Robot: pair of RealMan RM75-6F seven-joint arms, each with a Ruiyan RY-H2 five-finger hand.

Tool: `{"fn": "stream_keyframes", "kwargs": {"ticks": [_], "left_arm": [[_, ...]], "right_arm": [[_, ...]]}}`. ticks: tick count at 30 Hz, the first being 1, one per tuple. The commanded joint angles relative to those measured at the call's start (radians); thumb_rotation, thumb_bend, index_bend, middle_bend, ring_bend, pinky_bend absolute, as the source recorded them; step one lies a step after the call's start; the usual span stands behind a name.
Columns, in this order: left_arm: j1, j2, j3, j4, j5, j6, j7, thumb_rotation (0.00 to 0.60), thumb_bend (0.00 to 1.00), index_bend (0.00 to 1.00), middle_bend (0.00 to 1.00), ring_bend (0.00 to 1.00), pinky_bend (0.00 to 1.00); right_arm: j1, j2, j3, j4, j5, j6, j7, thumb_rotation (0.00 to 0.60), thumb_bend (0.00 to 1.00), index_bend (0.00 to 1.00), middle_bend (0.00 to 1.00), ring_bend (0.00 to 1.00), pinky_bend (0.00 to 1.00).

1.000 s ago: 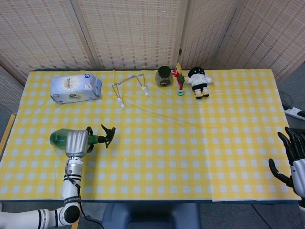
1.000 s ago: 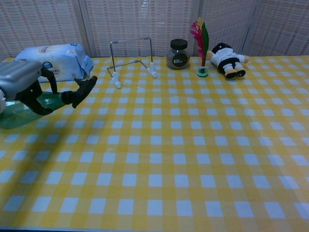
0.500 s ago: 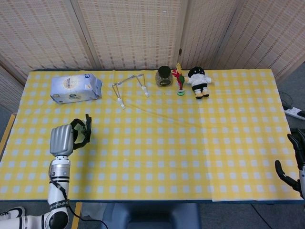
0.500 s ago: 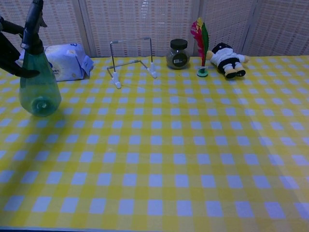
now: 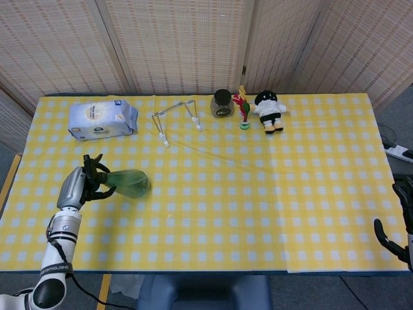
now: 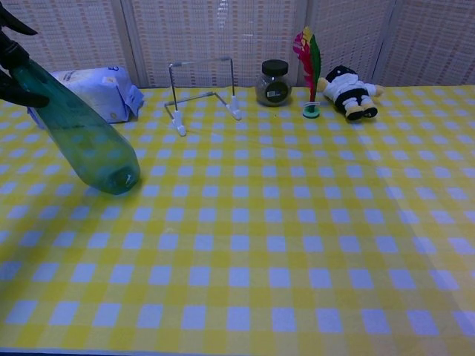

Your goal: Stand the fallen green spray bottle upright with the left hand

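The green spray bottle (image 5: 132,183) is tilted steeply, its round base pointing right and low over the yellow checked cloth, its neck up to the left. In the chest view the green spray bottle (image 6: 89,141) slants from the top-left corner down to its base, and I cannot tell whether the base touches the cloth. My left hand (image 5: 80,184) grips the black sprayer head and neck; in the chest view only dark fingers of the left hand (image 6: 11,55) show at the frame's left edge. My right hand (image 5: 406,206) hangs off the table's right front corner, fingers apart and holding nothing.
Along the back edge stand a pack of wipes (image 5: 102,119), a wire rack (image 5: 174,119), a dark-lidded jar (image 5: 222,103), a feathered toy (image 5: 243,110) and a plush doll (image 5: 270,110). The wipes pack (image 6: 93,93) lies just behind the bottle.
The bottle went from lying flat to nearly upright, and now leans over with its base swung right. My left hand rose with it. The right hand barely moved at the edge.
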Motion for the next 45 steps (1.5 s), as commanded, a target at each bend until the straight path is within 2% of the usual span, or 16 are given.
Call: {"fn": "stream_keyframes", "kwargs": {"ticks": [1,7,11,19,26,34,37,41,45], "left_arm": [[-0.014,0.057,-0.027,-0.022,-0.062,-0.053,-0.037,0.6,0.64,0.71,1.0,1.0,1.0],[-0.05,0.117,-0.034,-0.02,-0.14,-0.097,-0.052,0.6,0.65,0.71,1.0,1.0,1.0],[-0.074,0.135,-0.019,-0.011,-0.163,-0.097,-0.046,0.6,0.65,0.71,1.0,1.0,1.0],[-0.1,0.129,0.023,-0.005,-0.143,-0.068,-0.059,0.6,0.65,0.71,1.0,1.0,1.0],[-0.102,0.134,0.063,0.0,-0.116,-0.082,-0.085,0.6,0.65,0.71,1.0,1.0,1.0],[-0.124,0.116,0.085,0.021,-0.108,-0.07,-0.094,0.6,0.65,0.7,1.0,1.0,1.0],[-0.129,0.108,0.088,0.026,-0.098,-0.063,-0.104,0.6,0.62,0.68,1.0,1.0,1.0],[-0.127,0.105,0.097,0.03,-0.068,-0.06,-0.12,0.6,0.52,0.61,1.0,1.0,1.0],[-0.123,0.103,0.11,0.036,-0.033,-0.051,-0.127,0.6,0.51,0.58,1.0,1.0,1.0]], "right_arm": [[0.001,-0.001,0.0,0.0,0.0,-0.003,-0.003,0.6,0.46,0.0,0.0,0.0,0.0],[0.006,-0.002,-0.001,-0.002,0.004,-0.018,-0.009,0.6,0.46,0.0,0.0,0.0,0.0],[0.006,-0.003,0.0,-0.002,0.005,-0.018,-0.011,0.6,0.46,0.0,0.0,0.0,0.0],[0.005,-0.003,-0.001,-0.003,0.002,-0.018,-0.014,0.6,0.46,0.0,0.0,0.0,0.0],[0.006,-0.005,-0.002,-0.003,0.0,-0.02,-0.018,0.6,0.46,0.0,0.0,0.0,0.0],[0.007,-0.004,0.0,-0.002,0.002,-0.021,-0.016,0.6,0.46,0.0,0.0,0.0,0.0],[0.007,-0.003,-0.001,-0.001,0.001,-0.023,-0.014,0.6,0.46,0.0,0.0,0.0,0.0],[0.007,-0.003,0.001,-0.001,0.002,-0.02,-0.013,0.6,0.46,0.0,0.0,0.0,0.0],[0.008,-0.004,-0.001,-0.001,0.001,-0.024,-0.015,0.6,0.46,0.0,0.0,0.0,0.0]]}}
